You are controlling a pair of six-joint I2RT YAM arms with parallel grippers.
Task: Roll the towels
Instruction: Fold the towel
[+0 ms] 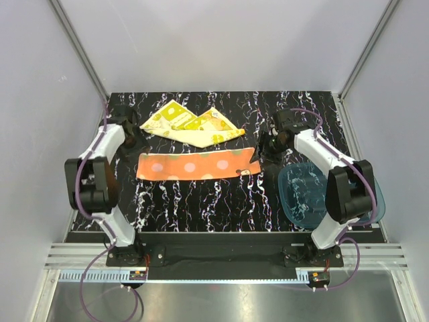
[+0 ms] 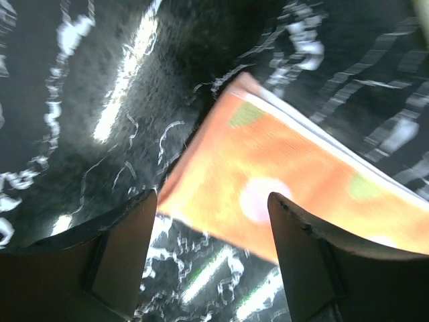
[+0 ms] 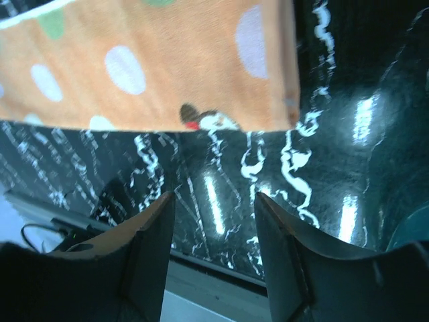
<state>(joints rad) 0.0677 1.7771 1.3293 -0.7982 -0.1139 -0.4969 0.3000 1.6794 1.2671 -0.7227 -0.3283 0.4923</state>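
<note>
My left hand point(image 2: 211, 201) open, empty, at left end of orange towel point(image 1: 194, 164); my right hand point(image 3: 214, 196) open, empty, near its right end.

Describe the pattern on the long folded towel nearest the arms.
The orange towel has pale and green polka dots; clearest in the top external view.

Bright even light, glare streaks on glossy table point(image 2: 124, 80) (wrist views), left wrist motion-blurred
</note>
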